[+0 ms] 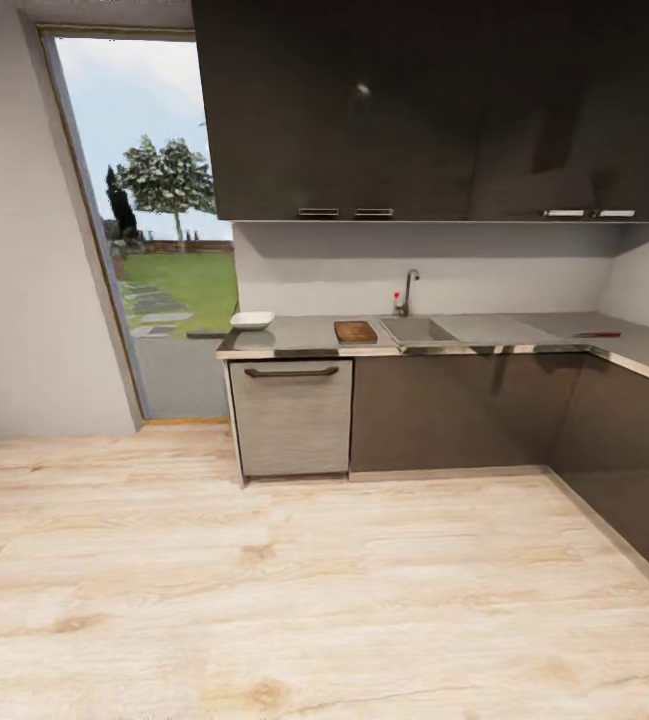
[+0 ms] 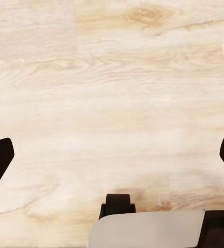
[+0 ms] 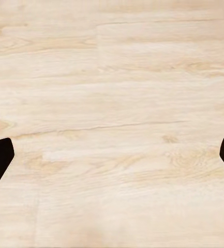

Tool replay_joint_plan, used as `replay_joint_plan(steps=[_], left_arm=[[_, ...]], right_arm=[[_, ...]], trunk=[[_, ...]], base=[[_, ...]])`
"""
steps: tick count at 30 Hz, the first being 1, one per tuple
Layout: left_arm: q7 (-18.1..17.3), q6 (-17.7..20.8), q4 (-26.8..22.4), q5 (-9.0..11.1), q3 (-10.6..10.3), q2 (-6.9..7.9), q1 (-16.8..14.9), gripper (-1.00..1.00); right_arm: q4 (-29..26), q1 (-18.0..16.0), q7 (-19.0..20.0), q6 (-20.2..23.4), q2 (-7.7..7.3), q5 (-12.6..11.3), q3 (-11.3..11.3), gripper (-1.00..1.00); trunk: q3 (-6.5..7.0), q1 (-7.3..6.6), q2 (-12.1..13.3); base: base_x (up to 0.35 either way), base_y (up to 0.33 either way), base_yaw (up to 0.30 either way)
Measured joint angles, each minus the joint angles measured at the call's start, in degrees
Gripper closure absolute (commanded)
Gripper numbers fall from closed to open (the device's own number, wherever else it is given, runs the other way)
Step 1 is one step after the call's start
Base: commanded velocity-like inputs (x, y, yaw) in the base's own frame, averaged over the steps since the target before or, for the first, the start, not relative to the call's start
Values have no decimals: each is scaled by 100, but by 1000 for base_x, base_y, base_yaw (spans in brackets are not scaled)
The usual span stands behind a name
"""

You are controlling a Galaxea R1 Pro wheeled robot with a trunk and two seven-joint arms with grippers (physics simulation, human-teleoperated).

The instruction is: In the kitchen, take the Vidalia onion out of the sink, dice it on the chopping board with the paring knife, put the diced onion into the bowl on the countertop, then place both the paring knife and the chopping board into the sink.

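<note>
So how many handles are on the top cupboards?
4. Two sit side by side under the middle cupboards, and two more sit together further right. More may be hidden past the picture's right edge.

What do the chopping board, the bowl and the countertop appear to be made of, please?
The chopping board looks like brown wood, though its grain is too small to confirm. The bowl is plain white, perhaps ceramic or plastic. The countertop is smooth glossy grey with a thin metallic front edge, possibly laminate or stone.
</note>
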Motion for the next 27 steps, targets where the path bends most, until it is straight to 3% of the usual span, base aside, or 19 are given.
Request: replay_joint_plan(steps=[9,27], left_arm=[[1,1,-7,0,4,-1,0,-100],[1,0,0,0,3,-9,1,-100]], right_arm=[[0,2,2,0,-6,0,1,-100],[0,-1,0,0,-8,0,-1,-100]], trunk=[[0,-2,0],[0,-3,0]], base=[[49,-2,245],[304,-89,12]])
